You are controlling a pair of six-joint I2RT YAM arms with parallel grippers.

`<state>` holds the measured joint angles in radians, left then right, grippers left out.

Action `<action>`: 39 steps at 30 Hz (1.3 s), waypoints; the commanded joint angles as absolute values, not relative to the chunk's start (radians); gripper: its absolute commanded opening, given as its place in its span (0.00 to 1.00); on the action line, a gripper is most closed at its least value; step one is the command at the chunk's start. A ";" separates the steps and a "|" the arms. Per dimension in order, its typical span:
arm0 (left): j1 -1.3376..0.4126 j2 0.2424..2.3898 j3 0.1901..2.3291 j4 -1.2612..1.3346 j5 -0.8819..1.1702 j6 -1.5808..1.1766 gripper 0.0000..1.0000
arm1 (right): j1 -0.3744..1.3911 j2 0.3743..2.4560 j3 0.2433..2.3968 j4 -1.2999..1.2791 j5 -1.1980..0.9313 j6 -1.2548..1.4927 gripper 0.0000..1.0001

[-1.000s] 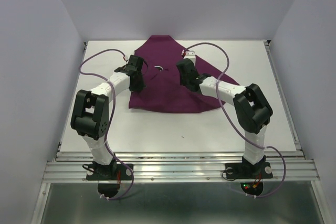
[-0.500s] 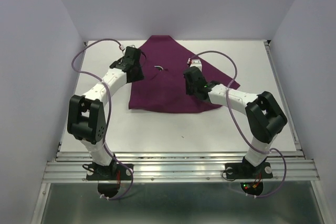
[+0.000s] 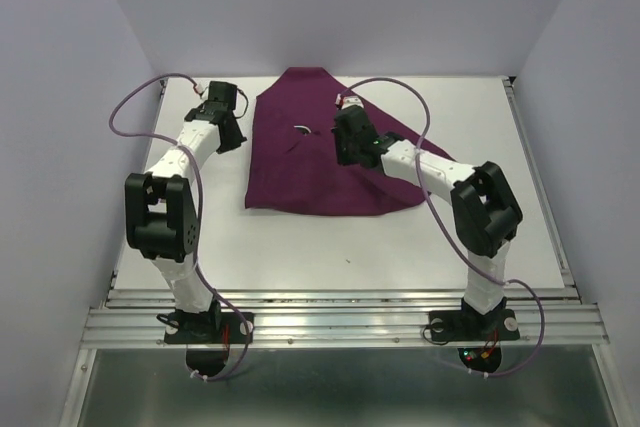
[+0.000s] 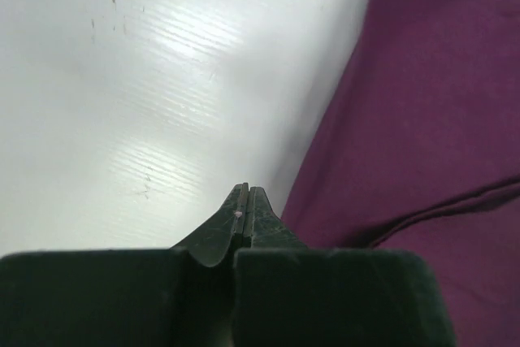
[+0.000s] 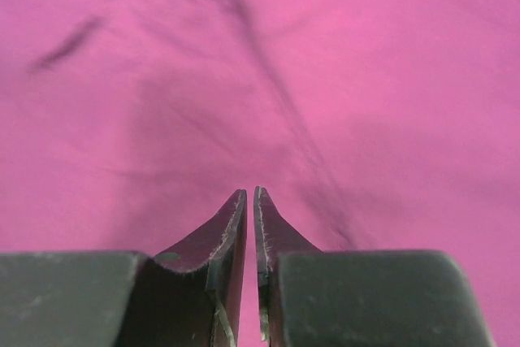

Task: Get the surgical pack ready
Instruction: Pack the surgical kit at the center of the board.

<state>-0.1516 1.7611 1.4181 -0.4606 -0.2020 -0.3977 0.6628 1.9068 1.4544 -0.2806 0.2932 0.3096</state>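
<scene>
surgical pack (image 3: 300, 172) lies spread directly beneath the barely parted, empty right gripper (image 5: 250, 193) and just right of the tightly closed, empty left gripper (image 4: 246, 193), which should probably open and pinch that nearby edge cleanly.
</scene>
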 commanded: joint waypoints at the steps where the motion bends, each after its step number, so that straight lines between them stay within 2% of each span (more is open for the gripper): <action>1: -0.143 1.784 1.436 -0.492 -0.186 -0.388 0.00 | 0.670 1.977 1.575 -0.345 0.134 0.322 0.14; 5: -0.111 1.827 1.416 -0.460 -0.126 -0.403 0.00 | 0.670 2.085 1.696 -0.400 0.043 0.348 0.13; 14: -0.113 1.945 1.408 -0.439 -0.078 -0.402 0.00 | 0.670 2.197 1.776 -0.410 -0.055 0.385 0.13; 23: -0.179 1.915 1.327 -0.391 -0.028 -0.420 0.00 | 0.679 2.249 1.801 -0.377 -0.167 0.411 0.13; 31: -0.236 1.836 1.203 -0.345 -0.005 -0.448 0.00 | 0.680 2.160 1.671 -0.287 -0.176 0.426 0.12; 39: -0.324 1.746 1.138 -0.359 -0.009 -0.457 0.00 | 0.710 2.027 1.448 -0.204 -0.170 0.442 0.10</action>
